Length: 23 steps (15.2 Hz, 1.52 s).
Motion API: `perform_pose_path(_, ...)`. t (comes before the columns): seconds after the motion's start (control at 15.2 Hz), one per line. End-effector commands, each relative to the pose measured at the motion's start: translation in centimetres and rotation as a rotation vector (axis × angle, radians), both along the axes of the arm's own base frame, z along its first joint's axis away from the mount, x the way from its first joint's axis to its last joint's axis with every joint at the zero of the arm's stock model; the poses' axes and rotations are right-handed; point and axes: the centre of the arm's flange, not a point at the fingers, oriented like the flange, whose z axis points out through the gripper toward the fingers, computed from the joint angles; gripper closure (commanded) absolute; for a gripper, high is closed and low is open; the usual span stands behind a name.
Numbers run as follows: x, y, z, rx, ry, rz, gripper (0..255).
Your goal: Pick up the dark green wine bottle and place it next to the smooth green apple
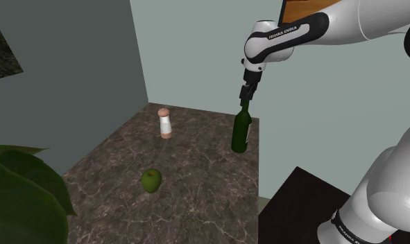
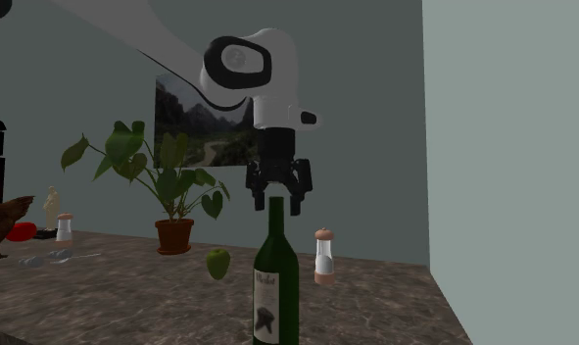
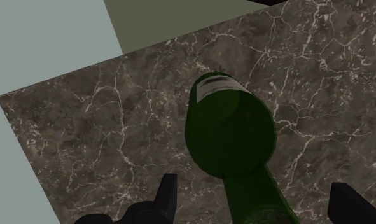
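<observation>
Released and empty, the gripper (image 2: 277, 203) hangs straight above the bottle (image 2: 275, 284), with its fingers (image 3: 166, 194) standing apart on either side of the neck and touching neither side as far as the wrist view tells. Across the shoulder view from the left come a big leaf (image 1: 19, 194) at the edge, then the apple (image 1: 151, 180) lying on the counter (image 1: 196, 208), then a shaker (image 1: 166, 123) farther back, and last the bottle, upright near the counter's right edge and well apart from the apple. The step in hand looks to be the grasp. It would go best if the gripper came down a little more, so the pads meet the neck below the lip rather than at the very top, and kept the neck midway between them so that neither finger pushes first and tips the bottle. A square, firm close should follow, then a straight lift before any sideways travel. The path to the apple should pass in front of the shaker. The bottle should be set down upright just beside the apple without nudging it, since the apple could roll.
</observation>
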Motion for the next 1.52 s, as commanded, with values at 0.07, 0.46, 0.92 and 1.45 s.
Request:
perform_pose_path(0.07,0.0,0.0,0.0,0.0,0.0,0.0,0)
perform_pose_path(0.46,0.0,0.0,0.0,0.0,0.0,0.0,255)
perform_pose_path(0.92,0.0,0.0,0.5,0.0,0.0,0.0,255)
perform_pose_path(1.45,0.0,0.0,4.7,0.0,0.0,0.0,255)
